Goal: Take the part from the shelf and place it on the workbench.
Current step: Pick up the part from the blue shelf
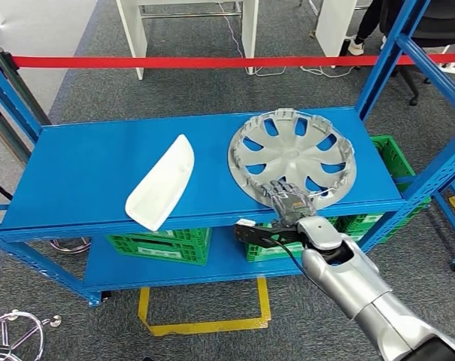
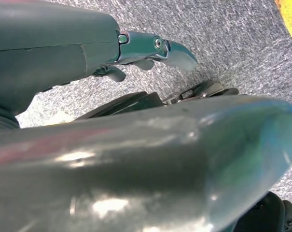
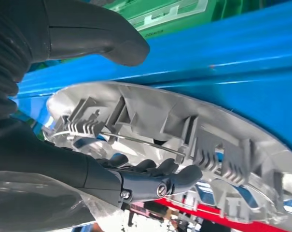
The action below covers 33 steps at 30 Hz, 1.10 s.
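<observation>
On the shelf: you see a blue top shelf (image 1: 89,169) carrying two parts.
Hubcap: your silver hubcap (image 1: 292,155) lies flat at the shelf's right end, its near rim at the front edge.
White part: the white cover (image 1: 161,183) lies left of it, apart.
Right hand: your right hand (image 1: 287,201) lies on the hubcap's near rim, fingers (image 3: 151,176) over the rim, thumb underneath, not yet gripping it.
Left hand: your left hand (image 2: 151,50) hangs over grey carpet, holding nothing, fingers apart.

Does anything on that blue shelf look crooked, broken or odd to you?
Nothing looks broken. The silver wheel cover lies inside-up, clips showing, its near edge slightly past the blue shelf front, where the right robot hand reaches over its rim. The white part lies diagonally, also poking past the edge.
</observation>
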Available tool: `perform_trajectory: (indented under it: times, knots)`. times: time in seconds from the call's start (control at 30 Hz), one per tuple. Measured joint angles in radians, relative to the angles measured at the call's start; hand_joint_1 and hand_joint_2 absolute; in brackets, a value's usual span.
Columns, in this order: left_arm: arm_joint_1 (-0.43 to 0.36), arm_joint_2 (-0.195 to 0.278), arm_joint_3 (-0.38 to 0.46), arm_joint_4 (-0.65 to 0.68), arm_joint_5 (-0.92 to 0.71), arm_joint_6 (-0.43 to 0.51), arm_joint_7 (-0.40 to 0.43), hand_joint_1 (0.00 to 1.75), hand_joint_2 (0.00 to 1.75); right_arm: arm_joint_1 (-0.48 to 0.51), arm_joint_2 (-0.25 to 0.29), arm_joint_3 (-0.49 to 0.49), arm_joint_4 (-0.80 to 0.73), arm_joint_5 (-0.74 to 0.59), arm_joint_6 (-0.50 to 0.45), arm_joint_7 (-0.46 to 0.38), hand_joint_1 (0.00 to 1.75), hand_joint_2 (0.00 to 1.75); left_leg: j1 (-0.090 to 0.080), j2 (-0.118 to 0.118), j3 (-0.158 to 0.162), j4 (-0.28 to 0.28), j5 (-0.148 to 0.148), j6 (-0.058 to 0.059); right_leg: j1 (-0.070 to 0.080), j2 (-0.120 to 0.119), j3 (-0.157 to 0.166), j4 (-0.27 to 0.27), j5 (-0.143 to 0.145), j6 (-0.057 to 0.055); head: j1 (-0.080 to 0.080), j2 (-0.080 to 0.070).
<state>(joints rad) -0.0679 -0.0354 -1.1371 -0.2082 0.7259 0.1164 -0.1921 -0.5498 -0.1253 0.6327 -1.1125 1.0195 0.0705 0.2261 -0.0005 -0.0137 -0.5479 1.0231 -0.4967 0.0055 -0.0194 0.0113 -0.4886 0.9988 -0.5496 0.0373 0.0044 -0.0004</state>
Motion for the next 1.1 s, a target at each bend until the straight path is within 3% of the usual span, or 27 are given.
perform_trajectory:
  times: [1.1]
  knots:
    - [0.007,-0.008,0.036,0.019,0.025,0.026,-0.003,0.0,0.0,0.047,-0.013,-0.052,-0.079,-0.021,0.047,0.061,0.0,1.75,0.0,0.0,0.0,0.0,0.0,0.0,0.0,0.0,0.0,0.0,0.0,0.0,0.0,0.0]
